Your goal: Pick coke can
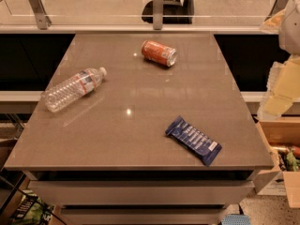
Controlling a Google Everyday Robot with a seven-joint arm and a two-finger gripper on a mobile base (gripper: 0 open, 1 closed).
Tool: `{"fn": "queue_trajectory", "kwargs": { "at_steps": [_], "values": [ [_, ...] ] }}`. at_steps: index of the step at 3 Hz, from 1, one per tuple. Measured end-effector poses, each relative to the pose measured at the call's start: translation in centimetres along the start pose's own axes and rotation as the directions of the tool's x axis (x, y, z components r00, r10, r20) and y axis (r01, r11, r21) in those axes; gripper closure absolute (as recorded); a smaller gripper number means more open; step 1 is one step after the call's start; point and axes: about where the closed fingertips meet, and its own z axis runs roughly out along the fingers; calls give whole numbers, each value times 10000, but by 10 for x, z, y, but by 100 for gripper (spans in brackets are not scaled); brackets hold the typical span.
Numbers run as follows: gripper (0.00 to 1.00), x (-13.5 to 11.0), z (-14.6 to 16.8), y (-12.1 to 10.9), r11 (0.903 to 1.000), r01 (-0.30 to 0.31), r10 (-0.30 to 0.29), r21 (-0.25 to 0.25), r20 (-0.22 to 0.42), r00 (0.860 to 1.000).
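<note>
The coke can (159, 53) is orange-red with silver ends and lies on its side on the far middle of the grey table (136, 121). My gripper (280, 95) shows as a pale, yellowish shape at the right edge of the view, beyond the table's right side. It is well to the right of the can and nearer to the camera. It touches nothing on the table.
A clear water bottle (72, 89) lies on its side at the table's left. A blue snack bar wrapper (193, 139) lies front right. A cardboard box (281, 161) stands on the floor at the right. A glass railing and a dark chair (168, 9) are behind the table.
</note>
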Motion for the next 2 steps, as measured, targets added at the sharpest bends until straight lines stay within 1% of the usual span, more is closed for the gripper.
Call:
{"fn": "queue_trajectory", "kwargs": {
  "at_steps": [1, 2],
  "values": [
    [0, 1, -9, -13, 9998, -25, 26, 210, -46, 10000],
    [0, -2, -19, -38, 9983, -473, 463, 349, 298, 9985]
  ]
}}
